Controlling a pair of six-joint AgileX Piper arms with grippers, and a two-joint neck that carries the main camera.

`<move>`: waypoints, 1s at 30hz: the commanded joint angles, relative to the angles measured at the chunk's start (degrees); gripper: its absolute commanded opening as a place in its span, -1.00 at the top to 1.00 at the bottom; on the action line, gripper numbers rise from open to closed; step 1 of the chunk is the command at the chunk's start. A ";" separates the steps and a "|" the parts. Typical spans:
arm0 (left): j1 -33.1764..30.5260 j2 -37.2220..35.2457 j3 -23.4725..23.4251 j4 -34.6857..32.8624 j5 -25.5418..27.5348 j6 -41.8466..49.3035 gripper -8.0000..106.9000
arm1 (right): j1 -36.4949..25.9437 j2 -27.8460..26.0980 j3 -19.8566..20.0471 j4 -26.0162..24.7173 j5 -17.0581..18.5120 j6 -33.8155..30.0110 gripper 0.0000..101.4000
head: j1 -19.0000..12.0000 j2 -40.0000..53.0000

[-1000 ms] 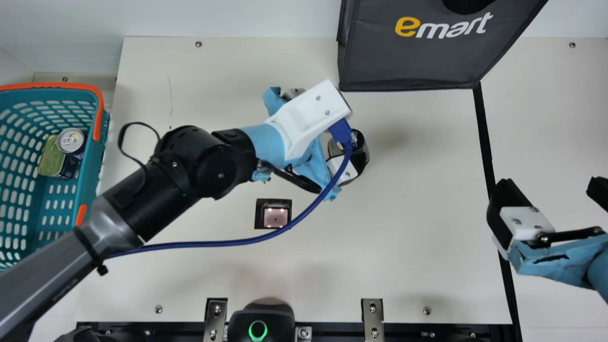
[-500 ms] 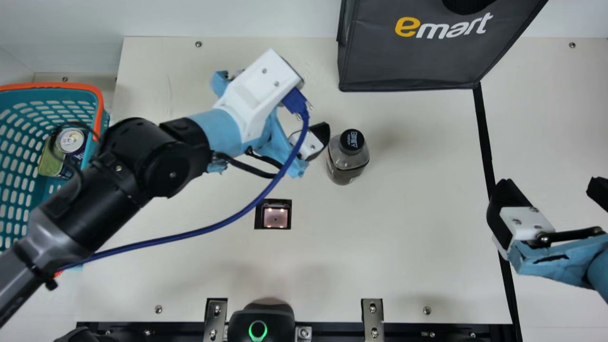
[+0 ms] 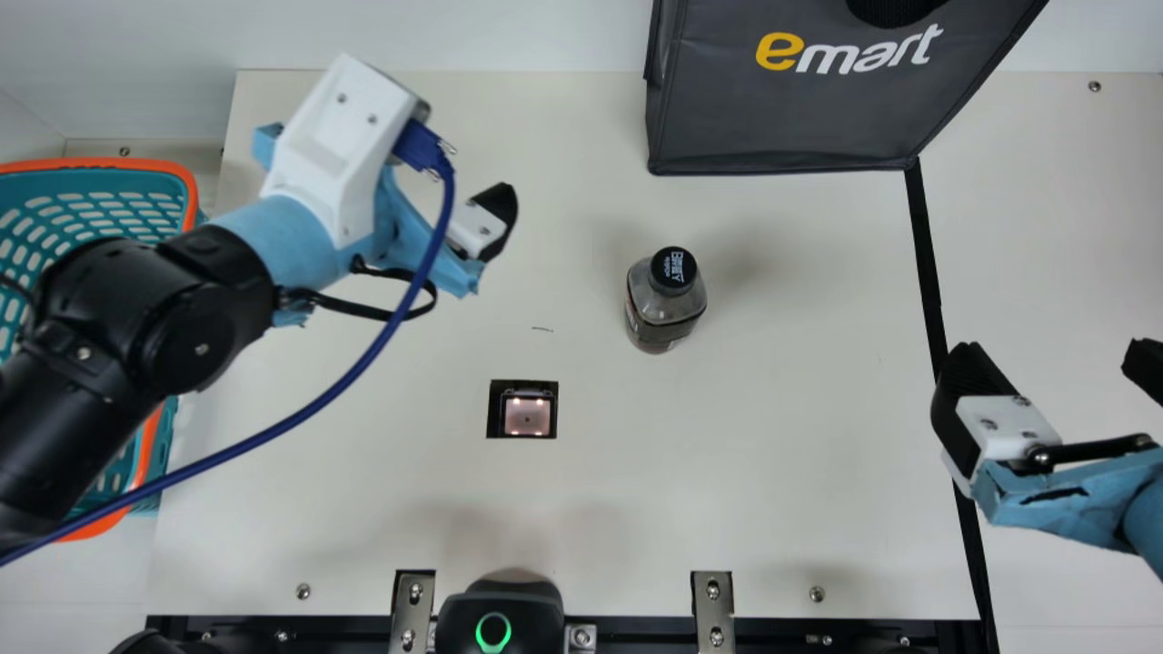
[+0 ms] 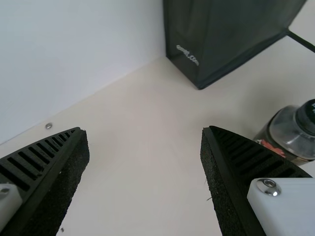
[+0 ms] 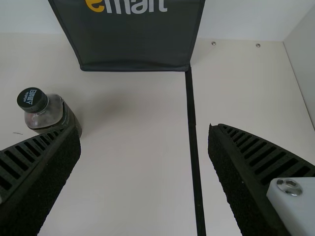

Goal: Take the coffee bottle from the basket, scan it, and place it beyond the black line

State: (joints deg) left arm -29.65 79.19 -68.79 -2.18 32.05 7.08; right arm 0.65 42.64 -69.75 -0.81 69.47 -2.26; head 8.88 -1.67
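Bottle (image 3: pixel 666 300): upright on desk (image 3: pixel 772 490), black cap on top, between scanner (image 3: pixel 527 414) and black line (image 3: pixel 927 263), on the scanner's side of the line. Left hand (image 3: pixel 482 222): open, fingers well apart, between basket (image 3: pixel 100 164) and bottle. Right hand (image 3: pixel 1049 359): open, by the line, one finger to either side of it in the right wrist view. Bag (image 3: pixel 790 118): far side of desk, bottom edge meeting the line.
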 commanded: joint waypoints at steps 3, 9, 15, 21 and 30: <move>2.44 -1.95 1.28 1.59 0.48 -2.30 -0.71 | 0.00 0.00 0.00 0.00 0.00 0.00 -0.79 | -0.96 0.09; 6.29 -4.93 3.38 3.33 1.46 -4.92 -0.71 | 0.00 0.00 0.00 0.00 0.00 0.00 -0.79 | -0.96 0.09; 10.64 -7.88 5.62 4.53 2.19 -6.49 -0.71 | 0.00 0.00 0.00 0.00 0.00 0.00 -0.79 | -0.96 0.09; 15.70 -10.82 7.82 4.47 2.53 -6.44 -0.71 | 0.00 0.00 0.00 0.00 0.00 0.00 -0.79 | -0.96 0.09; 23.13 -15.20 11.36 0.59 1.80 -2.56 -0.71 | 0.00 0.00 0.00 0.00 0.00 0.00 -0.79 | -0.96 0.09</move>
State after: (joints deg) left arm -7.61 64.39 -57.74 -0.93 34.04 3.98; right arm 0.65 42.64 -69.75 -0.81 69.47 -2.26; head 8.88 -1.67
